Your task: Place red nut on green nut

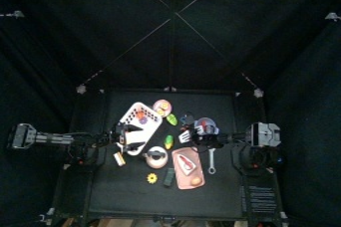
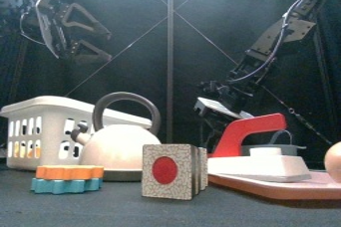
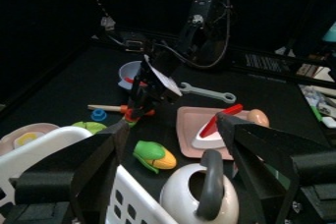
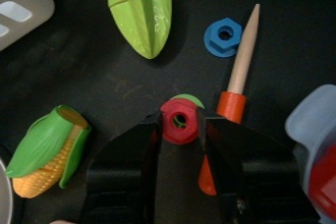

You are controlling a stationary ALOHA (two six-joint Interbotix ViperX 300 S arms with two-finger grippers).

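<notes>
Gripping the red nut (image 4: pixel 179 122) between its jaws, the right gripper (image 4: pixel 179 130) hangs low over the table (image 1: pixel 107 171), and the right wrist view looks straight down through the nut's hole. Only a sliver of the green nut (image 4: pixel 191 100) shows past the red one's rim, so the two overlap in that view; whether they touch cannot be told. Just beside them lies a stick (image 4: pixel 234 90) with a pale wooden shaft and an orange grip, and a blue nut (image 4: pixel 223 36) sits close by its far end. A split green fruit (image 4: pixel 143 10) lies further off, and a corn cob (image 4: pixel 50 154) rests near the gripper's side.

From above, the right arm reaches in from the right to the cluttered middle of the table, while the left arm stays at the left side by the white basket (image 1: pixel 139 117). The left gripper (image 3: pixel 168 169) is spread wide, with nothing between its jaws; it hangs above the basket's rim and the kettle (image 3: pixel 207 194).

In the front view the basket, the kettle (image 2: pixel 120 141), a stack of orange and blue gears (image 2: pixel 70 177) and a red-spotted block (image 2: pixel 173 169) stand near, with a pink board (image 2: pixel 286 183) carrying a red-handled tool (image 2: pixel 253 131) to the right.
</notes>
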